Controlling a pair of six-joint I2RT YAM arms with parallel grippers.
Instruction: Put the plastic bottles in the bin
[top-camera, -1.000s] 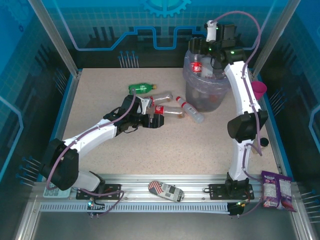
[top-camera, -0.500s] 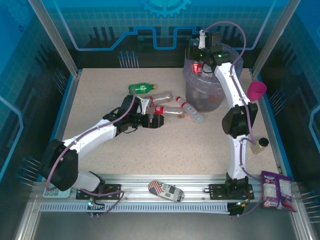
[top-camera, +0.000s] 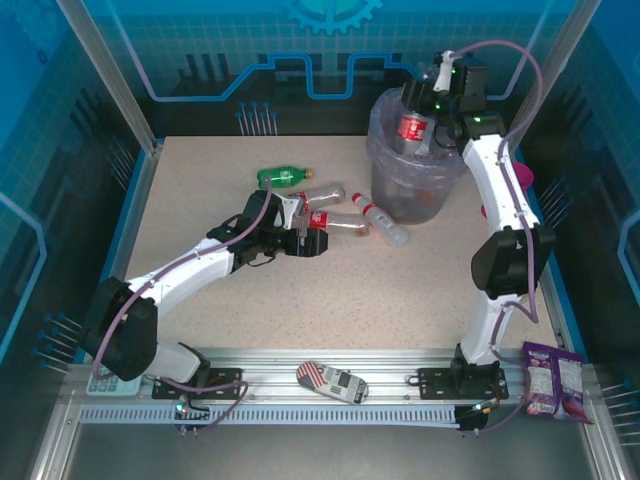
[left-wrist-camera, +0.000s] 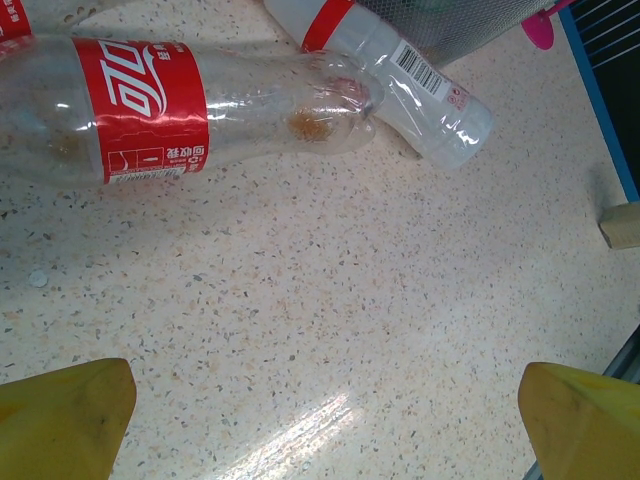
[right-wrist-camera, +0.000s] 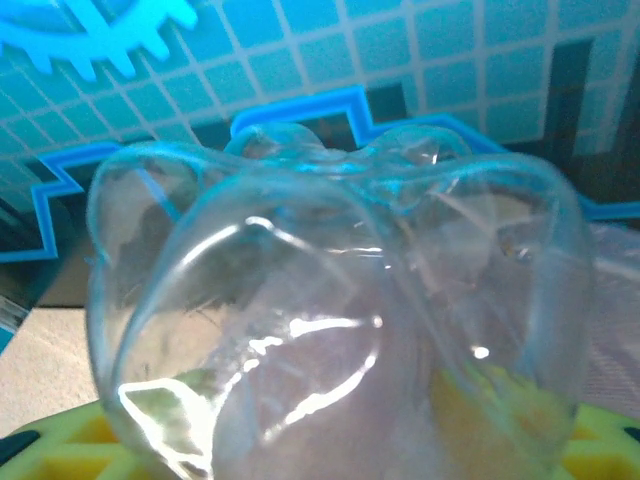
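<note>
My right gripper (top-camera: 428, 108) hangs over the bin (top-camera: 385, 190), a round grey bucket with a lilac bag, and is shut on a clear red-labelled bottle (top-camera: 412, 129). That bottle's base (right-wrist-camera: 330, 290) sits between the right gripper (right-wrist-camera: 330, 445) fingers. My left gripper (top-camera: 312, 244) rests low over the table, open, its yellow fingertips (left-wrist-camera: 60, 420) far apart with bare table between them. Just beyond the left gripper (left-wrist-camera: 320, 420) lie a red-labelled bottle (left-wrist-camera: 140, 110) and a second clear bottle (left-wrist-camera: 400, 75). A green bottle (top-camera: 283, 177) lies further back.
A pink cup (top-camera: 522, 178) stands right of the bin, partly behind my right arm. A small jar with a black lid lies near the right table edge. A snack packet (top-camera: 553, 378) and a small patterned object (top-camera: 332, 381) rest on the front rail.
My right arm has swung from the bin's left rim towards its back right, carrying the bottle above the opening. The left arm has stayed still.
</note>
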